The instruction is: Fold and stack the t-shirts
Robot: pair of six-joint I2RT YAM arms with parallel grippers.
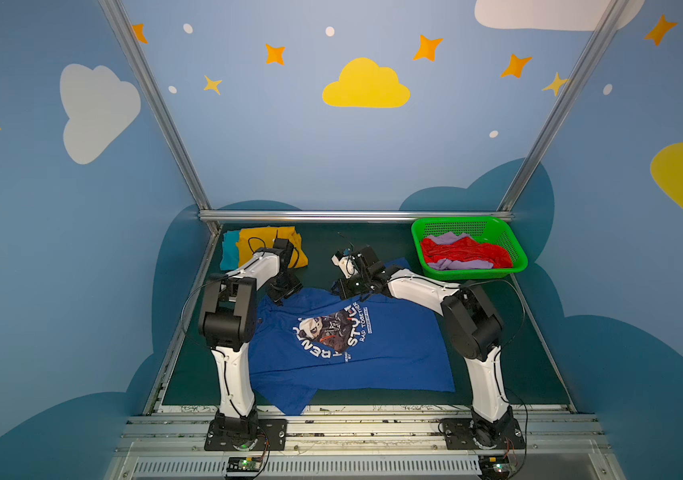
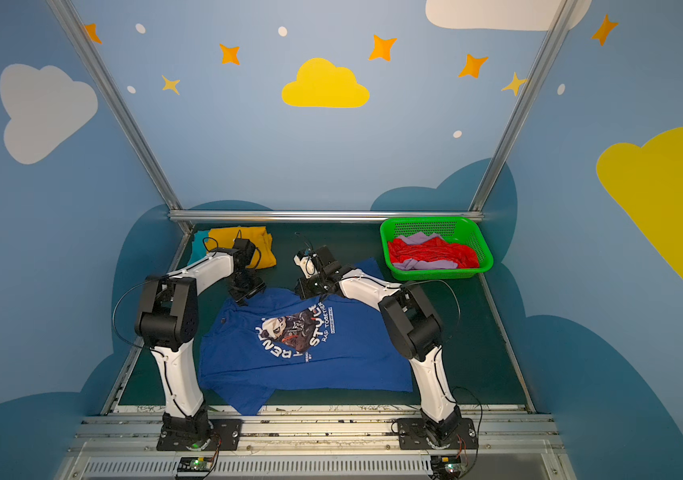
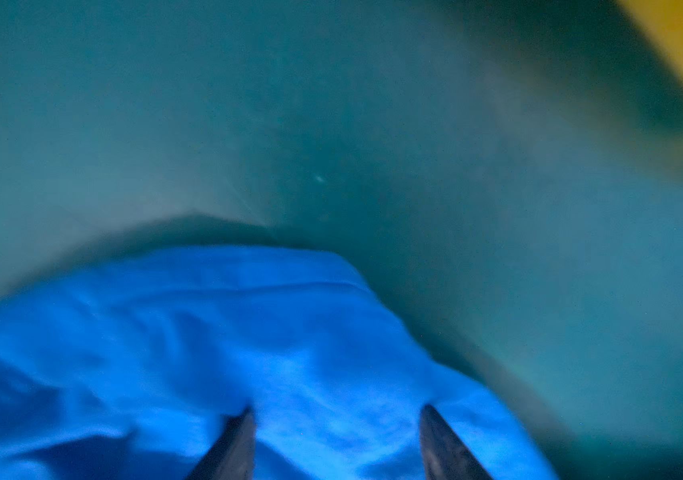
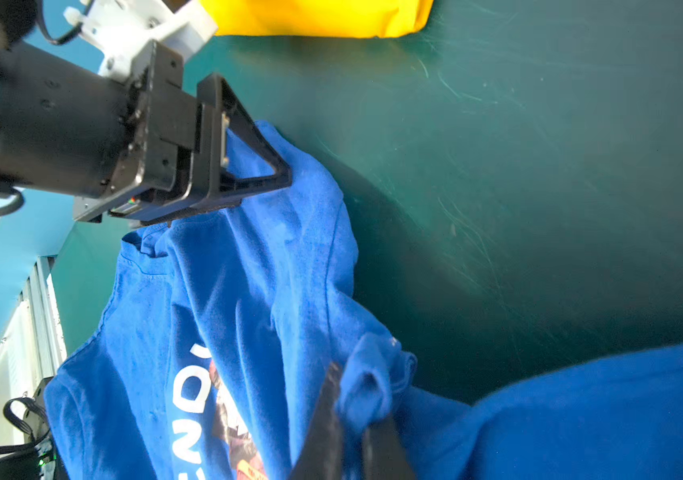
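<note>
Blue t-shirt (image 1: 373, 353), one, pinched by right end effector (image 1: 344, 289); left end effector (image 3: 337, 411) spread.

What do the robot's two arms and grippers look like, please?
Both the left arm and right arm have white shell links joined by bulky black joint housings, on black base plates. Thin black cables loop alongside. The left gripper is black, with hollow triangular fingers. The right gripper looks dark too.

The royal blue soft cloth t-shirt (image 1: 393, 357) looked matt and creased. The dark green table (image 4: 539, 166) was matt and finely scratched. The bright green mesh plastic basket (image 1: 477, 274) was faintly glossy.
</note>
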